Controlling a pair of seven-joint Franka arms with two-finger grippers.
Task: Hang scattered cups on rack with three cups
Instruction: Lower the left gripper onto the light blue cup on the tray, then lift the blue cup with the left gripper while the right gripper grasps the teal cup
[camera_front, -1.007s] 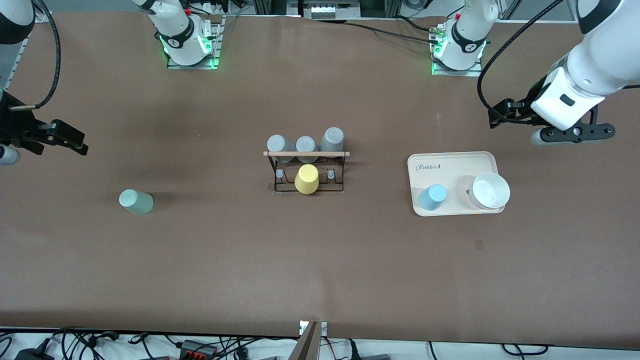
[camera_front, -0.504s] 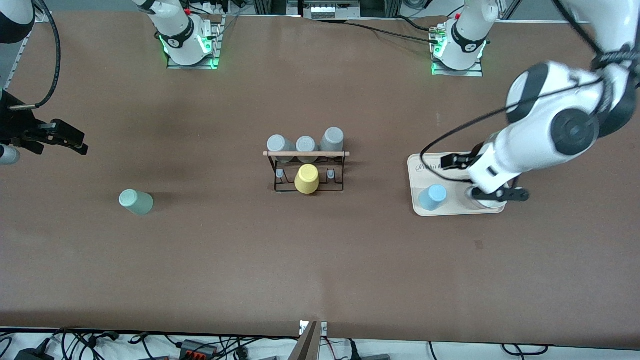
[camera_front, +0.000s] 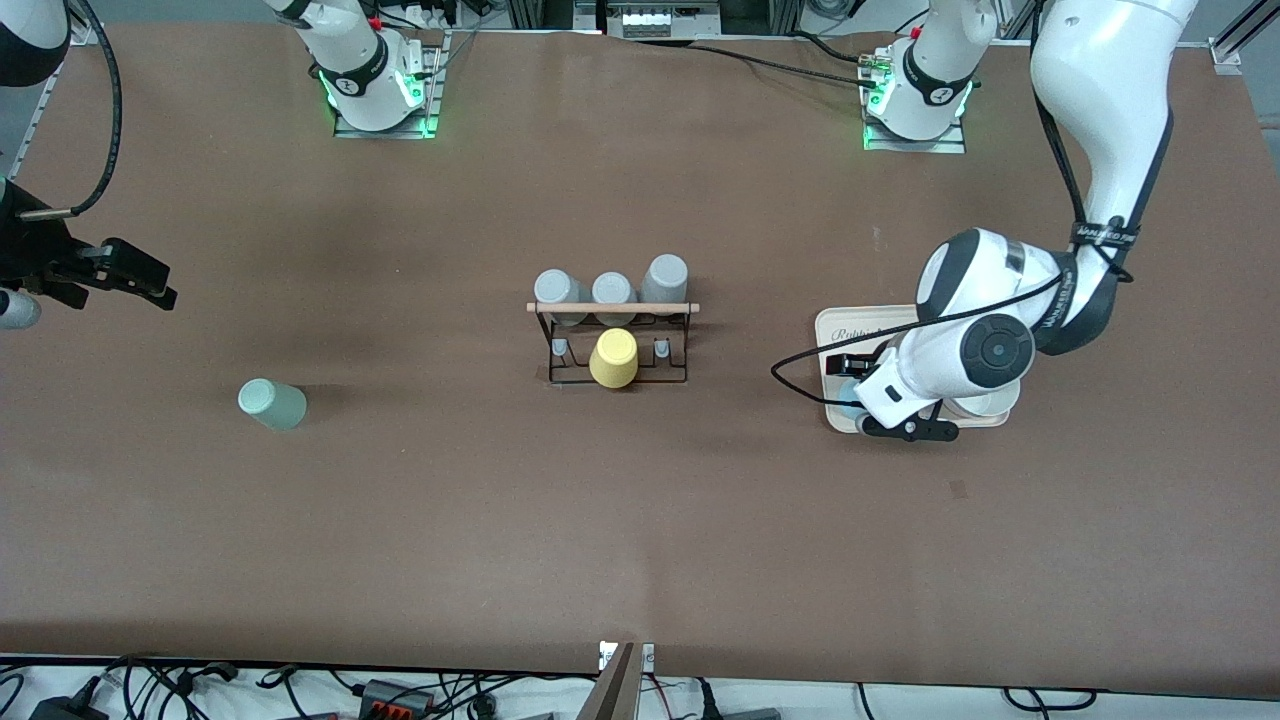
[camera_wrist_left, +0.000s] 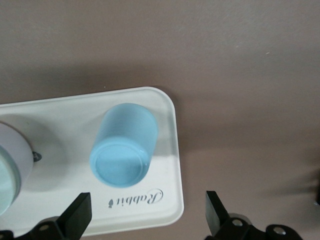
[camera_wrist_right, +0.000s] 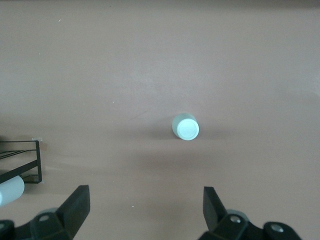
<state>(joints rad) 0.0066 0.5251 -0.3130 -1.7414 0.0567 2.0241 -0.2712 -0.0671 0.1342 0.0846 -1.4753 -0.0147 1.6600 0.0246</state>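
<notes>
The light blue cup (camera_wrist_left: 125, 145) stands mouth down on the beige tray (camera_wrist_left: 60, 125). My left gripper (camera_front: 866, 396) hangs just over it, open and empty, with the cup a little ahead of its fingers (camera_wrist_left: 75, 220); in the front view the hand hides most of the cup. The pale mint cup (camera_front: 272, 404) stands on the bare table toward the right arm's end, also in the right wrist view (camera_wrist_right: 186, 127). My right gripper (camera_front: 148, 280) waits open, up in the air at that end. The black wire rack (camera_front: 612, 345) with its wooden rod (camera_front: 612, 308) stands mid-table.
The rack holds a yellow cup (camera_front: 613, 358) on its nearer row and three grey cups (camera_front: 612, 290) on its farther row. A white bowl (camera_front: 988, 404) sits on the tray (camera_front: 845, 325) beside the blue cup, partly under the left arm.
My left arm has swung in from the table's edge and come down over the tray, ending above the blue cup. The right arm and all cups have not moved.
</notes>
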